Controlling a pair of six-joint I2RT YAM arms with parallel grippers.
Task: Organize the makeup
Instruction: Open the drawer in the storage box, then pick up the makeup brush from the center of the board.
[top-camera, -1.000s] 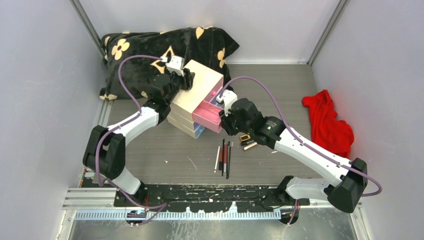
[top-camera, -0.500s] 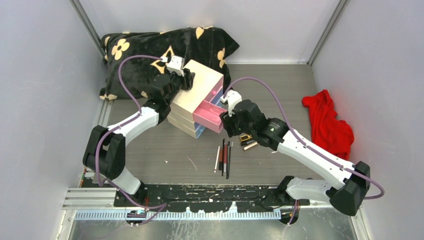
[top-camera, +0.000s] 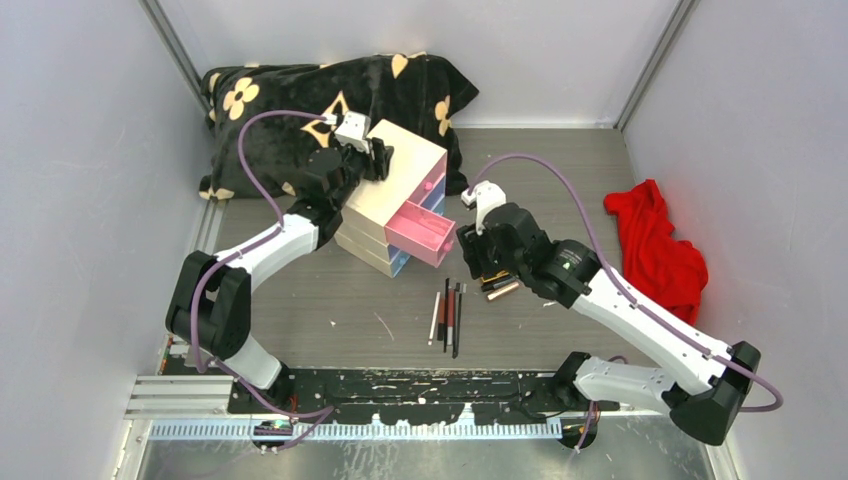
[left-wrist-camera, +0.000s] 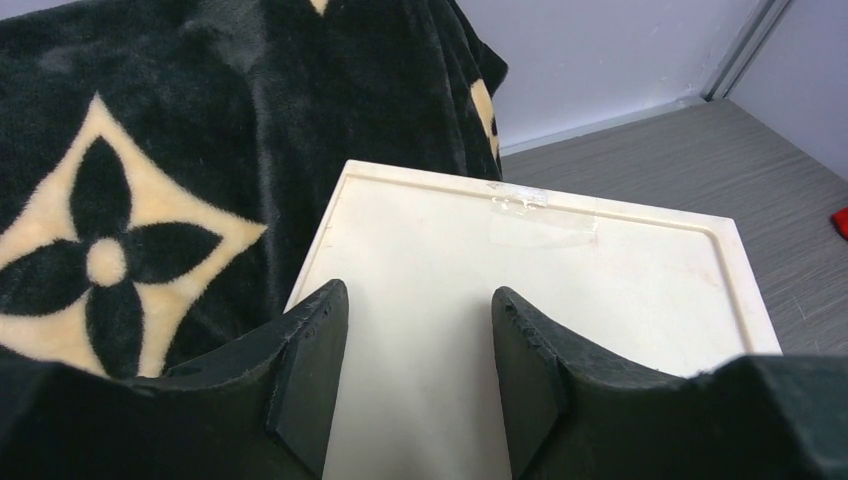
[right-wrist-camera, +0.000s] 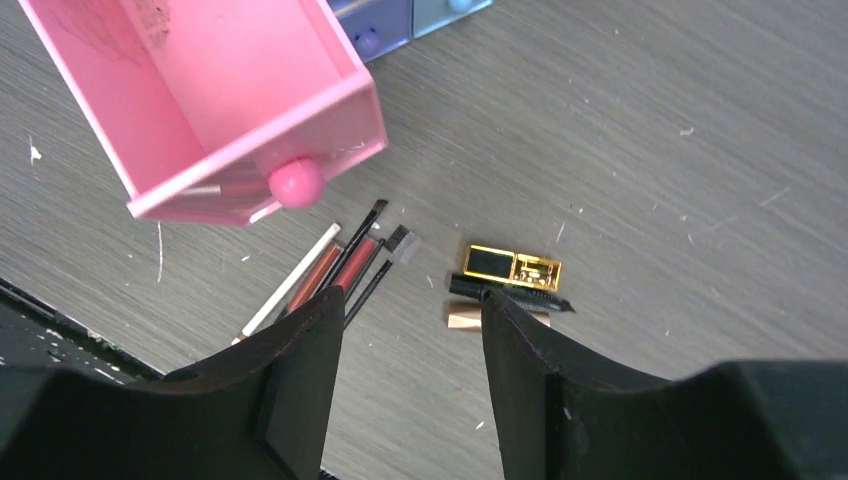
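Several thin pencils and brushes (top-camera: 448, 315), black, red-brown and white, lie side by side on the table in front of the box; they also show in the right wrist view (right-wrist-camera: 330, 265). A black-gold compact (right-wrist-camera: 512, 267), a black tube (right-wrist-camera: 505, 292) and a small gold tube (right-wrist-camera: 468, 318) lie together to their right (top-camera: 492, 282). My right gripper (top-camera: 470, 248) is open and empty, above the table between the pencils and the compact (right-wrist-camera: 412, 300). My left gripper (top-camera: 378, 160) is open, its jaws over the top of the cream box (left-wrist-camera: 530, 290).
The cream box (top-camera: 395, 185) has its pink drawer (top-camera: 422, 232) pulled out toward the right arm; blue drawers (right-wrist-camera: 400, 20) sit below it. A black flowered pillow (top-camera: 300, 90) lies behind the box. A red cloth (top-camera: 655, 245) lies at the right.
My right gripper has drawn back to the right, away from the pink drawer's front, which stays pulled out. The left arm has not moved.
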